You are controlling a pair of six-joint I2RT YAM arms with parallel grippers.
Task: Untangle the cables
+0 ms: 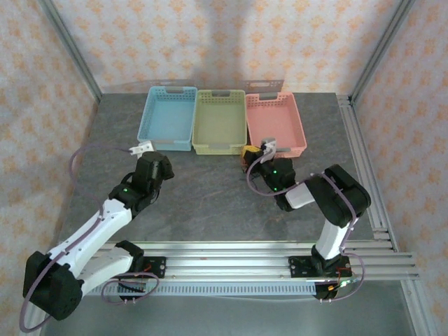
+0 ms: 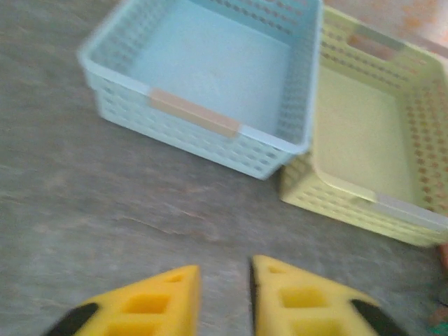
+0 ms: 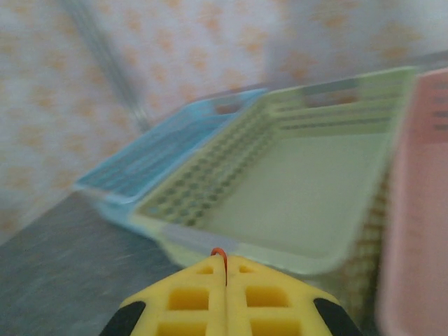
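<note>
A thin red cable (image 3: 219,253) pokes out as a tiny loop from the tips of my right gripper (image 3: 225,263), which is shut on it; the rest of the cable hangs down below the yellow fingers. In the top view that gripper (image 1: 252,152) hovers at the near edge of the yellow-green basket (image 1: 220,120), beside the pink basket (image 1: 275,122). My left gripper (image 2: 224,271) stands open over bare grey table, with nothing between its yellow fingers. Seen from above, the left gripper (image 1: 144,147) sits just in front of the blue basket (image 1: 168,117), near its left corner.
The three baskets stand side by side at the back of the table: blue (image 2: 192,115), yellow-green (image 2: 392,206) and pink (image 3: 420,210); what shows of their floors is bare. Metal frame posts and patterned walls close in the sides. An aluminium rail (image 1: 231,255) runs along the front.
</note>
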